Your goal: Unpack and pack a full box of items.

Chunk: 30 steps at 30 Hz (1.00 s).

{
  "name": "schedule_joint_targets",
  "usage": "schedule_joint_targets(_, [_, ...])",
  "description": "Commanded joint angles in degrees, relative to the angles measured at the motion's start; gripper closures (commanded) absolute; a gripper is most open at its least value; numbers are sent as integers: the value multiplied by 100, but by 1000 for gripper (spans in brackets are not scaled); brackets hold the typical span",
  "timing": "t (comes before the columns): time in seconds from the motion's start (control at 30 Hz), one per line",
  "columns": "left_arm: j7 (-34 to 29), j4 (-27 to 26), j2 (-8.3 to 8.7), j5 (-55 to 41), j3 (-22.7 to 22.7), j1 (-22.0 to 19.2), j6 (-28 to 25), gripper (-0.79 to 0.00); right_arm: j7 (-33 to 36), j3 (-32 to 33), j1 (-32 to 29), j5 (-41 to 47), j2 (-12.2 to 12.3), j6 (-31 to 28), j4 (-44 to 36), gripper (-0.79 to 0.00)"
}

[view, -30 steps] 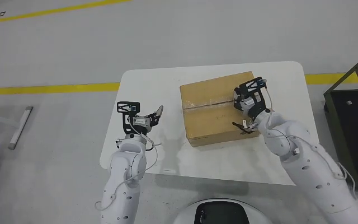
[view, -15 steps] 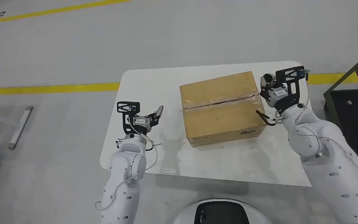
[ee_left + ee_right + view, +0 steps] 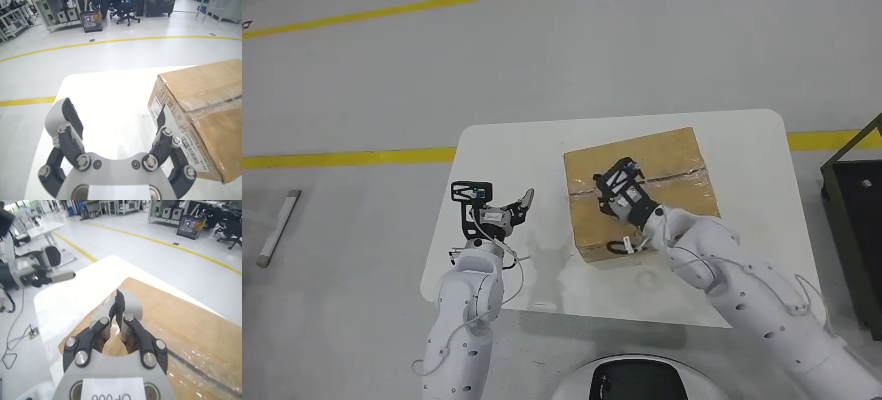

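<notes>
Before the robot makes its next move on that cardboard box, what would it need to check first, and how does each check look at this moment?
1. Box sits wholly on the table: ok.
2. Box opened: not ok; clear tape covers the top seam and the flaps lie shut.
3. Right gripper over the box top near the seam: ok; it is shut, with nothing between its fingers.
4. Right gripper touching the tape: cannot tell.
5. Left gripper free to help: ok; open, empty, beside the box over bare table.
</notes>
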Motion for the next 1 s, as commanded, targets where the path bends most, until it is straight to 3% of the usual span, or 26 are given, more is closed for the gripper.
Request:
schedule_joint_targets(0.0, [0,0,0,0,0,0,0,-785,29,27,-36,-127,1,37,56,0])
schedule_joint_targets(0.47, [0,0,0,0,0,0,0,-785,434,771,-480,-197,97,201,-65,0])
schedule_joint_targets(0.97, [0,0,0,0,0,0,0,-785,805,2029,-1203,16,262,378,-674,0])
